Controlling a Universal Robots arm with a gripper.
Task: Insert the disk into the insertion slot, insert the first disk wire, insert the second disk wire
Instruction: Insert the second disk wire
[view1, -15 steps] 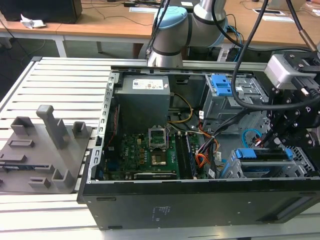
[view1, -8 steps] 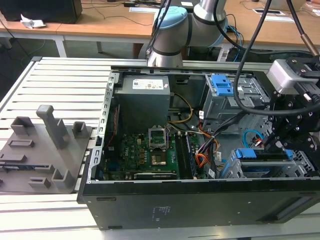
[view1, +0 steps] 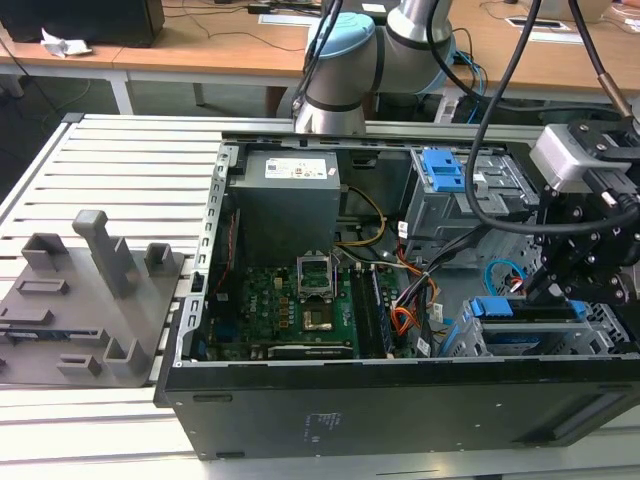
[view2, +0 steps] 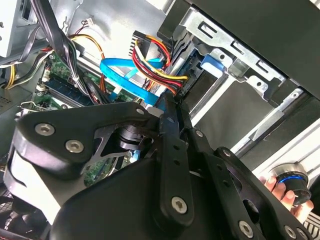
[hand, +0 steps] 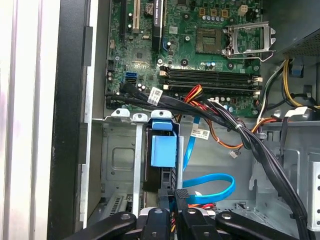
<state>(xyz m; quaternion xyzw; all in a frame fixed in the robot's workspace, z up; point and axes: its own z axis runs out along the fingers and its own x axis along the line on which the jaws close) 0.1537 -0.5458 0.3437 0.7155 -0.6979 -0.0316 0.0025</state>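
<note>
The disk (view1: 525, 335) in its blue carrier (hand: 163, 147) sits inside the insertion slot (view1: 603, 330), a low perforated metal bay at the case's corner on the exterior view's right. My gripper (view1: 530, 288) hangs right over the disk's inner end. In both wrist views its fingers (view2: 167, 145) are pressed together at the end of a flat blue wire (hand: 215, 182). A bundle of red, yellow and black wires (view2: 160, 62) runs to the disk's end beside the blue carrier (view2: 212, 64). The wire's plug itself is hidden by the fingertips (hand: 181, 196).
A taller grey cage with a blue latch (view1: 440, 170) stands behind the slot. Loose black cable bundles (hand: 250, 140) cross beside the motherboard (view1: 300, 300). A grey fixture block (view1: 90, 300) lies outside the case, at the exterior view's left. A hand's fingertips (view2: 277, 189) touch a blue-ringed knob (view2: 294, 181).
</note>
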